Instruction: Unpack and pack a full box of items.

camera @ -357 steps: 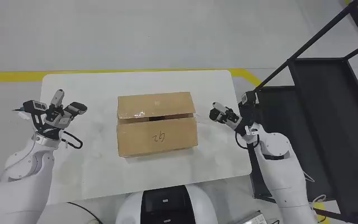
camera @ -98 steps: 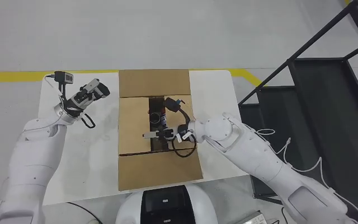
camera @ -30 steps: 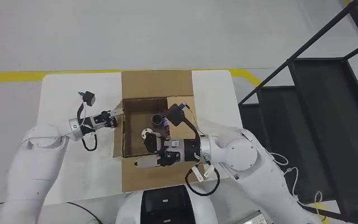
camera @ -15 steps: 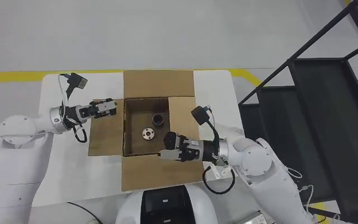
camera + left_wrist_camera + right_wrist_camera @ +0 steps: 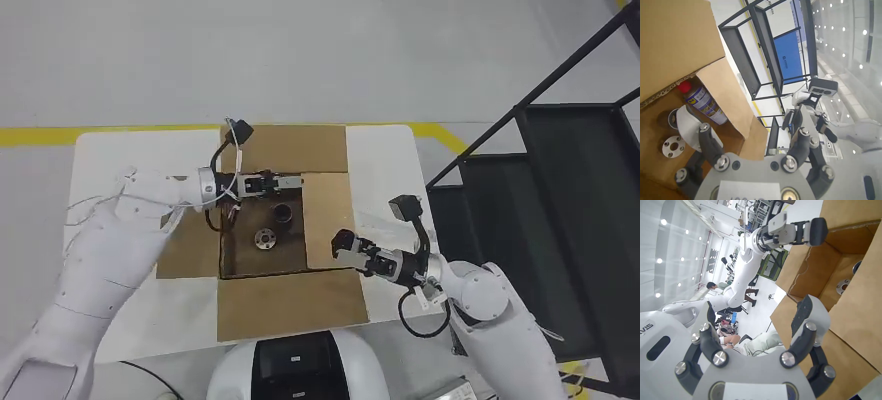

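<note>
Starting at the left, the white table (image 5: 120,160) carries the cardboard box (image 5: 290,300), three flaps folded out flat and the right-hand one still lying over part of the opening. The left gripper (image 5: 292,181) hangs over the far end of that opening, fingers spread wide and holding nothing. In the wrist view, a red-capped spray can (image 5: 705,106) lies beneath the edge of the right-hand flap. Beside the can there's a dark ring (image 5: 283,213), and nearer the middle of the floor a metal disc (image 5: 265,238) with bolt holes.

Over to the right, the right gripper (image 5: 340,245) sits above the right-hand flap, spread apart and empty too.

So this looks like the unpacking stage: box partly open, contents inside, nothing lifted yet. The next move probably falls to the left arm, which would need to move right and push the right-hand flap open.
</note>
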You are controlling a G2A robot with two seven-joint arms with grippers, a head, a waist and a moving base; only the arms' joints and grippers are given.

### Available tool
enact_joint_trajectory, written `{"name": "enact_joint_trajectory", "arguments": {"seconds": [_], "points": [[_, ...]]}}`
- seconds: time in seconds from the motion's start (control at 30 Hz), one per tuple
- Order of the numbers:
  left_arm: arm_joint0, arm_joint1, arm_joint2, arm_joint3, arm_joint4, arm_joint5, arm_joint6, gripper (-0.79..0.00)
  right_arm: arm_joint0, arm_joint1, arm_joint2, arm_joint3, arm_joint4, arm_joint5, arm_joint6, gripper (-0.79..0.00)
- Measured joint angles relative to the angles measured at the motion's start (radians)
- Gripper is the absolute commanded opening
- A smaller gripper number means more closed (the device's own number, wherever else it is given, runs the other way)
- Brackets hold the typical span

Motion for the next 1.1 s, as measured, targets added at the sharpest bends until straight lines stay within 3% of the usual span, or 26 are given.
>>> {"name": "enact_joint_trajectory", "arguments": {"seconds": [0.23, 0.5, 0.8, 1.1], "points": [[-0.038, -0.067, 0.130, 0.160, 0.000, -0.062, 0.170, 0.000, 0.026, 0.005, -0.014, 0.042, 0.019, -0.020, 0.038, 0.000], [-0.108, -0.150, 0.250, 0.334, 0.028, -0.099, 0.247, 0.000, 0.032, 0.010, -0.035, 0.068, 0.025, -0.033, 0.052, 0.000], [-0.140, -0.208, 0.246, 0.367, -0.250, -0.150, 0.082, 0.000, -0.022, 0.022, -0.030, -0.020, -0.055, 0.048, 0.063, 0.000], [-0.138, -0.257, 0.285, 0.329, -0.369, -0.134, -0.020, 0.000, -0.136, 0.036, 0.010, -0.171, -0.114, 0.053, 0.049, 0.000]]}}
